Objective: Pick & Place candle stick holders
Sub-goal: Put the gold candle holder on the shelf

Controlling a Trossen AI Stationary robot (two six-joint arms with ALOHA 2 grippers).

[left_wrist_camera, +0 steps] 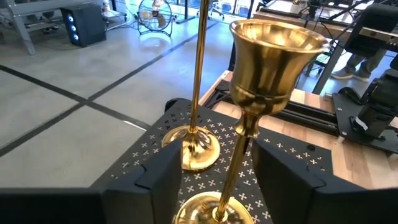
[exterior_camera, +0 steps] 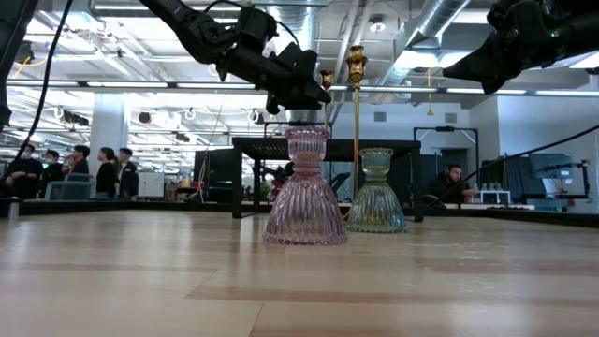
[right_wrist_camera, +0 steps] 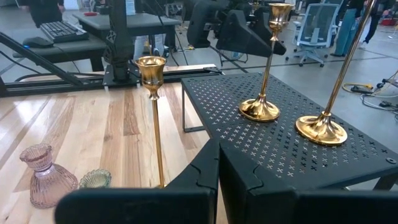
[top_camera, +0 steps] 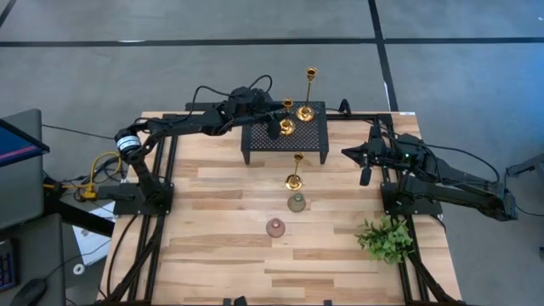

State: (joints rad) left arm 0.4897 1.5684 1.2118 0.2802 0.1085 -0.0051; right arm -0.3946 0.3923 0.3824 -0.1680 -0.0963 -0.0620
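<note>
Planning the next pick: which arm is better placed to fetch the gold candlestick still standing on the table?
Probably the right. Its end effector hangs shut beside the rack, with the table candlestick close by. The left end effector is open around a candlestick on the rack.

Two gold candlesticks [top_camera: 286, 126] upright on rack; third [top_camera: 293, 181] on table; pink [top_camera: 275, 227], grey-green [top_camera: 297, 202] holders beside.

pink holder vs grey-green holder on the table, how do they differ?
Colour: the pink holder is dull pink glass, the grey-green holder a pale green tint. Height: in the low view, the pink one stands taller and looks wider, though it is also nearer that camera. Place: the grey-green one sits closer to the black rack. Both are ribbed, squat, upright and untouched.
</note>
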